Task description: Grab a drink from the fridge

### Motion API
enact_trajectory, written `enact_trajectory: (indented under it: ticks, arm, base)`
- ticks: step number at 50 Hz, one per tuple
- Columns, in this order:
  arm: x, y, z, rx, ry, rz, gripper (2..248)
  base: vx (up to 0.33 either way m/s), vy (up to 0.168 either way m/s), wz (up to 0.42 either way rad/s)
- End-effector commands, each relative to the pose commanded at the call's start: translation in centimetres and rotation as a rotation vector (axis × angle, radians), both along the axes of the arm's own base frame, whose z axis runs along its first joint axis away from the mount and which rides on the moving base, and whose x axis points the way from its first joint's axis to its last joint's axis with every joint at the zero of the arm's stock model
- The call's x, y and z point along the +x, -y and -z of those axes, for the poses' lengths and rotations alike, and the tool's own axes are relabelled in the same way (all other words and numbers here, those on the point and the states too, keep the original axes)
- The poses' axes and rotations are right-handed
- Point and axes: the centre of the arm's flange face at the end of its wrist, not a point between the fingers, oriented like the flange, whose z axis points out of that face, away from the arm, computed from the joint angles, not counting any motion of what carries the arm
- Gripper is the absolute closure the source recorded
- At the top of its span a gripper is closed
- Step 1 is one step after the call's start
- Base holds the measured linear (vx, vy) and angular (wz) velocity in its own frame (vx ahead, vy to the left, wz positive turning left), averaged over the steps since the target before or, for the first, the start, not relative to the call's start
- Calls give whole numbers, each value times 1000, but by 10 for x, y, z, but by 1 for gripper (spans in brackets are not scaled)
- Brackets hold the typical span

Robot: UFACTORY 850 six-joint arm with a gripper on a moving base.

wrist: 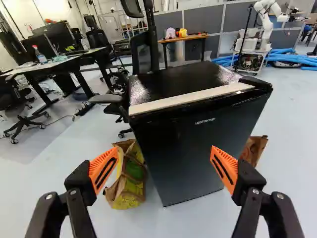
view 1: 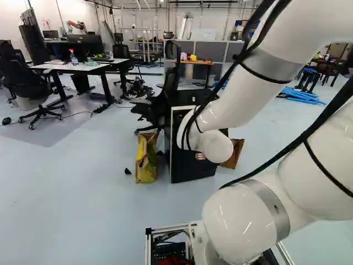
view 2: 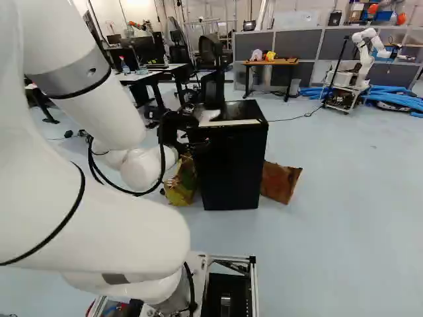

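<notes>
Because the fridge [wrist: 185, 153] is shut, the step in hand looks to be getting its door open, and any drink is presumably inside, out of sight. The pincer [wrist: 164, 149] stands wide with nothing between its orange pads [wrist: 105, 167], pointing at the door from a clear gap. What looks like a hinge cap [wrist: 256, 82] sits at the top front corner on the side of the brown bag [view 2: 280, 182], so I would work the opposite edge, next to the yellow-and-brown bag [wrist: 132, 179]. Best to drive the base closer first, keeping room for the door to swing, then bring one finger to that edge, above the bag, and look for a grip or lip; I can't make one out. Ease the edge outward along an arc about the hinge rather than straight back; a straight pull would probably slip off or drag the whole fridge. Coming in low risks snagging the bag, and pushing squarely on the front would only press the door tighter.
</notes>
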Motion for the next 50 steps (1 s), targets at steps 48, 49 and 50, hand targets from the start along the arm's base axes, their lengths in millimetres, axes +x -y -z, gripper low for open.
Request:
enact_trajectory:
  ticks: [48,49,50]
  arm:
    - [-1,-35,-6,26,61,-45,3]
    - [-1,-35,-6,27,62,-46,3]
    - [-1,-36,-6,27,63,-46,3]
  base:
    - [0,0,0]
    - [0,0,0]
    - [0,0,0]
